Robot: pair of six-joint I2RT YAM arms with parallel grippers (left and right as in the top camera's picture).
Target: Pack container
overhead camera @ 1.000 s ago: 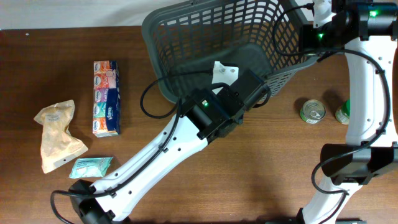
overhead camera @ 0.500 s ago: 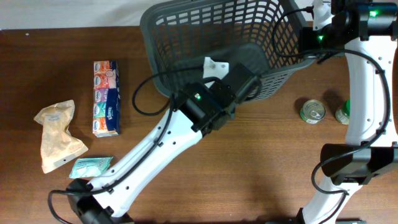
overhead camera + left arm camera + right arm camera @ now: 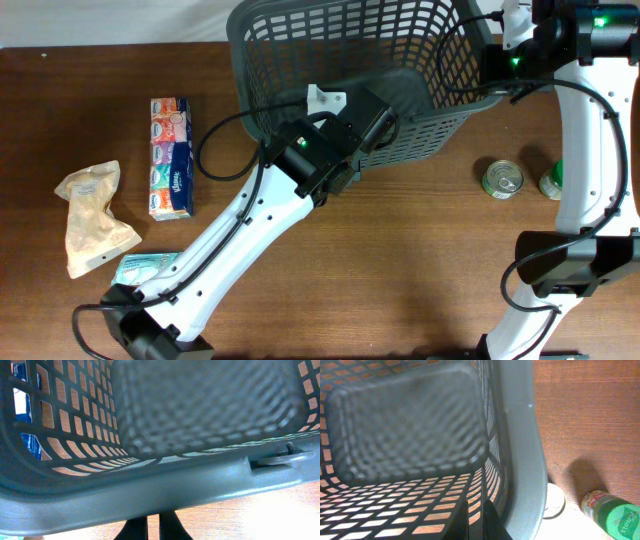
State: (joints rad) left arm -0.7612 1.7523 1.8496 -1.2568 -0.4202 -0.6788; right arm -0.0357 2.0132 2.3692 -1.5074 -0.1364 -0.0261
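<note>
The container (image 3: 268,60), a large dark grey lattice basket, stands tilted at the table's far middle. My left gripper (image 3: 372,108) is at its near rim. In the left wrist view the fingers (image 3: 153,521) are nearly together and their tips are hidden under the rim (image 3: 150,495). My right gripper (image 3: 482,60) is at the container's right side. In the right wrist view its fingers (image 3: 474,510) are closed on the lattice wall just inside the rim (image 3: 520,460). The inside of the container shows nothing in it.
A tin can (image 3: 502,179) and a green-lidded jar (image 3: 552,181) stand right of the container; both also show in the right wrist view, the can (image 3: 552,500) and the jar (image 3: 612,516). A tissue pack (image 3: 170,157), a beige bag (image 3: 92,215) and a teal packet (image 3: 148,266) lie at left.
My left arm has moved up and to the left along the container's near rim, and the near side of the container has shifted with it. The right arm has not moved.
</note>
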